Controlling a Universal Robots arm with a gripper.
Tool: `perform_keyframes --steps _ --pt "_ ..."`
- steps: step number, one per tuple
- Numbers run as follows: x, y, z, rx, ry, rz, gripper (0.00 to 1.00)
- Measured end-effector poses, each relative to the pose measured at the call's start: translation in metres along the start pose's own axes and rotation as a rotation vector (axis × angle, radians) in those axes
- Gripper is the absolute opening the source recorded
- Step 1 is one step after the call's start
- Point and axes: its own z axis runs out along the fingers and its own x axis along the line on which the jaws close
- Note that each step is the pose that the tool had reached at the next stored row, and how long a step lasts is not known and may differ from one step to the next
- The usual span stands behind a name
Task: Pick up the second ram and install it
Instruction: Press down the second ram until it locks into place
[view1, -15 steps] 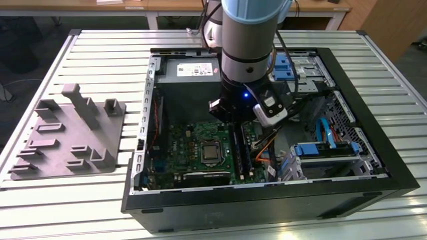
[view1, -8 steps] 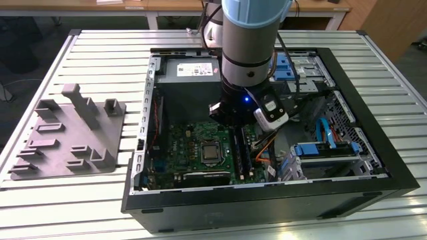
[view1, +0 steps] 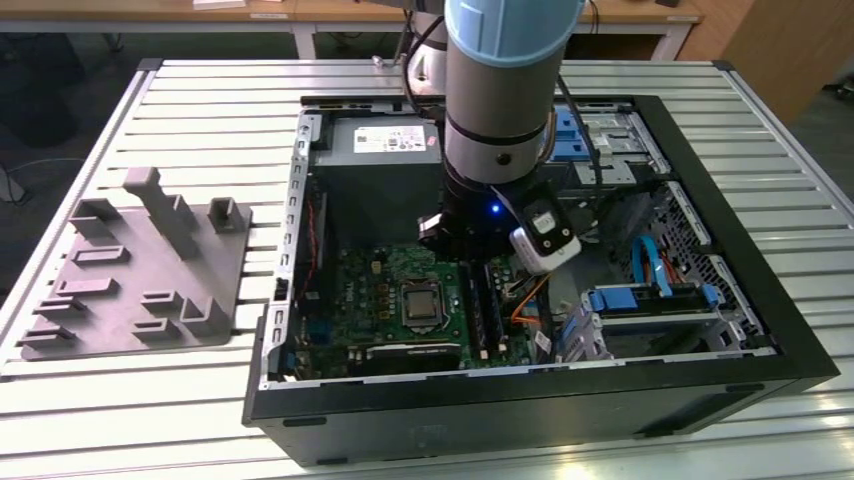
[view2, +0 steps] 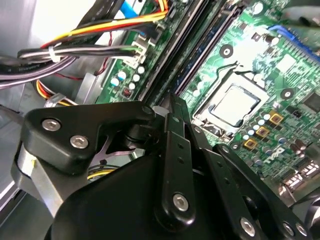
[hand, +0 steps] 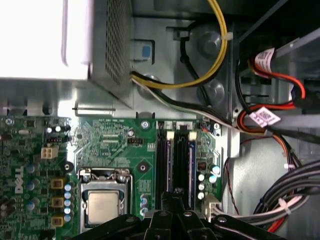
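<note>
My gripper (view1: 461, 240) hangs low inside the open computer case, over the memory slots of the green motherboard (view1: 387, 290). In both wrist views its fingertips (hand: 177, 193) are pressed together, so it is shut. They sit right at the top edge of a thin dark strip, the second ram (hand: 178, 160), which stands on edge in a slot. I cannot tell whether the tips touch it, but they do not pinch it. A similar bluish stick (hand: 192, 165) stands in the neighbouring slot. The same slots (view2: 200, 55) run away from the gripper (view2: 169, 100) in the second wrist view.
The processor socket (hand: 102, 207) lies beside the slots. Yellow, black and red cable bundles (hand: 260, 117) and the silver power supply (hand: 75, 45) crowd the case. Blue drive brackets (view1: 641, 295) sit at the exterior view's right. A grey fixture (view1: 140, 265) rests on the slatted table, left of the case.
</note>
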Motion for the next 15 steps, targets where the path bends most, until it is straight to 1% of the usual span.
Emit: perform_keyframes --steps 9,15 --pt "0.0001 -0.0112 -0.0002 0.0001 0.0 0.0 0.1" --pt "0.0001 -0.0164 -0.0003 0.0002 0.0001 0.0 0.1"
